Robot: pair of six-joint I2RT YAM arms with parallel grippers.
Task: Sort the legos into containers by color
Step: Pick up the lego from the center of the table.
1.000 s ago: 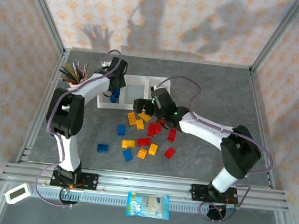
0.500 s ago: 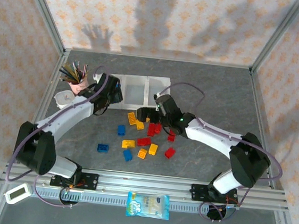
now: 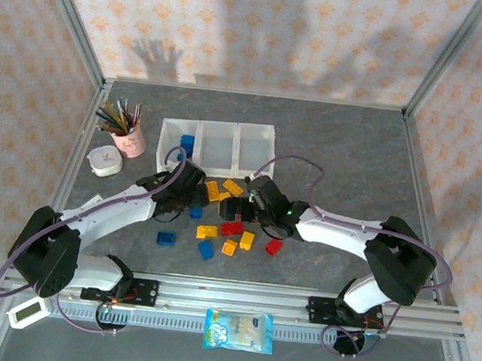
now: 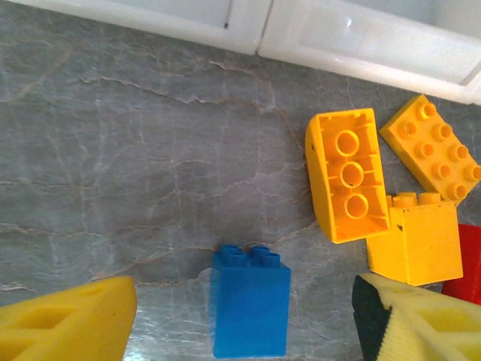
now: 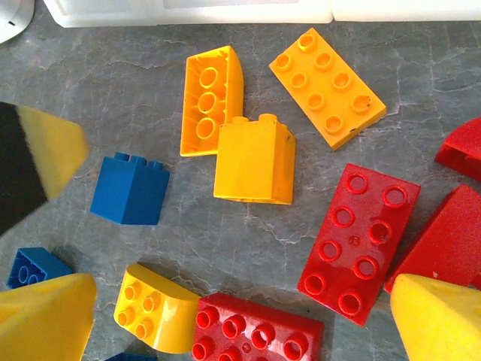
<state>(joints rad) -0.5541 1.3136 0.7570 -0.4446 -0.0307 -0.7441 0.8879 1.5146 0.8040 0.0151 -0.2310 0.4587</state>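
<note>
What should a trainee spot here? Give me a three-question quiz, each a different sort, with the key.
1. True or false: the leftmost bin holds blue bricks.
2. Which colour is the brick lying between the left fingers? A red, B blue, C yellow.
3. How many bins make up the containers?
Key: 1 true; 2 B; 3 three.

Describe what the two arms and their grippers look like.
The left arm and right arm have white links with black joints, and a thin purple cable loops along each. Their fingers are padded in yellow foam, black on one side.
</note>
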